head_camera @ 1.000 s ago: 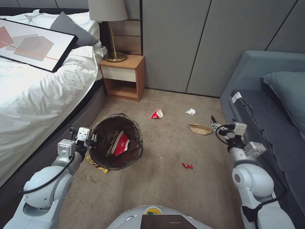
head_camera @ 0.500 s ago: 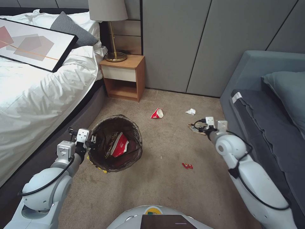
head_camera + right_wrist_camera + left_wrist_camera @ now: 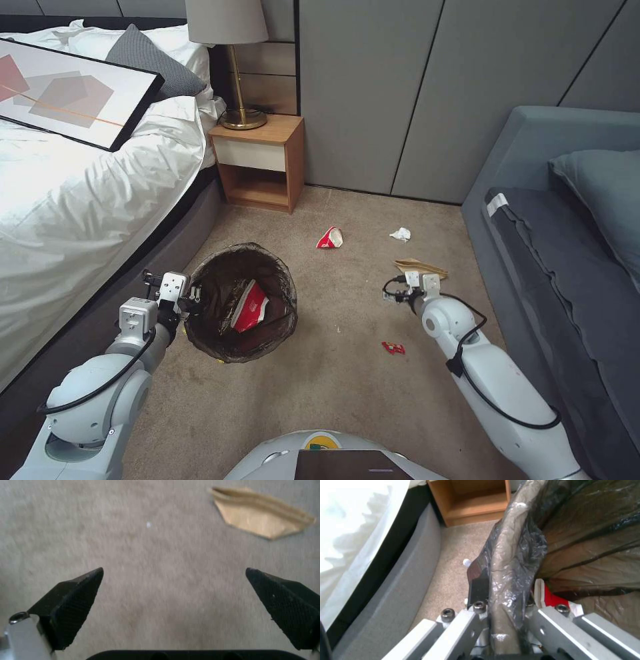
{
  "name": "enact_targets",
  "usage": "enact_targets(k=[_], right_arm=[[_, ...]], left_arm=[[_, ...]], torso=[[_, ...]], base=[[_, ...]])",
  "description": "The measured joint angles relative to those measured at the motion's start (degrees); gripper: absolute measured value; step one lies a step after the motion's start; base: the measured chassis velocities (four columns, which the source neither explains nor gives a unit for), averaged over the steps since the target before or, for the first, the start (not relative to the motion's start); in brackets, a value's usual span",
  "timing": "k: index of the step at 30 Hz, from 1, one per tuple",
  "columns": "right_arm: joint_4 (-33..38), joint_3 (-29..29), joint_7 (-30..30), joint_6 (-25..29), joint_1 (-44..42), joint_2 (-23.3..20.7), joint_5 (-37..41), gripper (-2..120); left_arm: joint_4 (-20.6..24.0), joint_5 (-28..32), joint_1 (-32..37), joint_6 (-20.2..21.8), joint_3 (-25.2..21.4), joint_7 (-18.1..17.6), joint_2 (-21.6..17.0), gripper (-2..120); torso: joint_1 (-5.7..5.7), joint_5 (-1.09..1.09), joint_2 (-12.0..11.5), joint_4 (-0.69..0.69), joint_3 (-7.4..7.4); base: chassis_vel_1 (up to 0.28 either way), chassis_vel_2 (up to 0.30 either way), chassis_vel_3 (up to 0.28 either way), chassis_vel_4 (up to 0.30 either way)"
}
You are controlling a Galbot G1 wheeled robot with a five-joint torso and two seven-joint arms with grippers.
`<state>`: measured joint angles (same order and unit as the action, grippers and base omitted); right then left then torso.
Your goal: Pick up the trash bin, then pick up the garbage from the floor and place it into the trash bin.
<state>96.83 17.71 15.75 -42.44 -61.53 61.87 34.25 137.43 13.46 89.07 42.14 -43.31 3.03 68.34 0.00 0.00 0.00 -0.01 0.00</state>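
My left gripper (image 3: 189, 297) is shut on the near-left rim of the trash bin (image 3: 291, 288), a round bucket lined with a dark bag. The left wrist view shows its fingers (image 3: 476, 586) clamped over the bag-covered rim (image 3: 506, 562). A red-and-white wrapper (image 3: 252, 305) lies inside the bin. My right gripper (image 3: 403, 292) points down over the floor (image 3: 347, 393), open, with nothing between its fingertips (image 3: 71, 600). Garbage lies on the carpet: a brown paper bag (image 3: 420, 268) (image 3: 263, 520) just beyond the right gripper, a white tissue wad (image 3: 400, 234), a red-and-white wrapper (image 3: 329, 237) and a red scrap (image 3: 393, 347).
A bed (image 3: 80, 200) with a framed picture on it runs along the left. A grey sofa (image 3: 567, 267) lines the right. A wooden nightstand (image 3: 260, 163) with a lamp stands at the far wall. Open carpet lies between bed and sofa.
My right arm has swung in from beside the sofa and lowered over the carpet near the paper bag. The bin has shifted slightly toward me in the left gripper's hold.
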Motion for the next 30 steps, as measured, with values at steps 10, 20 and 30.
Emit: enact_targets(k=[10,20,30], right_arm=[[-0.17,2.11,-0.60,0.79,-5.19,2.57,-2.53,100],[-0.59,2.78,-0.63,1.48,-7.79,4.37,-3.90,100],[-2.91,3.37,-1.41,3.46,-10.72,6.68,-5.92,100]], left_arm=[[-0.83,-0.09,-0.64,0.00,0.27,0.24,0.09,0],[-1.24,-0.09,-0.87,0.00,0.30,0.39,0.16,0],[-1.66,-0.22,-1.15,0.00,0.42,0.44,0.30,0]], torso=[[0.00,0.00,0.00,0.01,0.00],[0.00,0.00,0.00,0.01,0.00],[0.00,0.00,0.00,0.00,0.00]], base=[[0.000,0.000,0.000,0.000],[0.000,0.000,0.000,0.000],[0.000,0.000,0.000,0.000]])
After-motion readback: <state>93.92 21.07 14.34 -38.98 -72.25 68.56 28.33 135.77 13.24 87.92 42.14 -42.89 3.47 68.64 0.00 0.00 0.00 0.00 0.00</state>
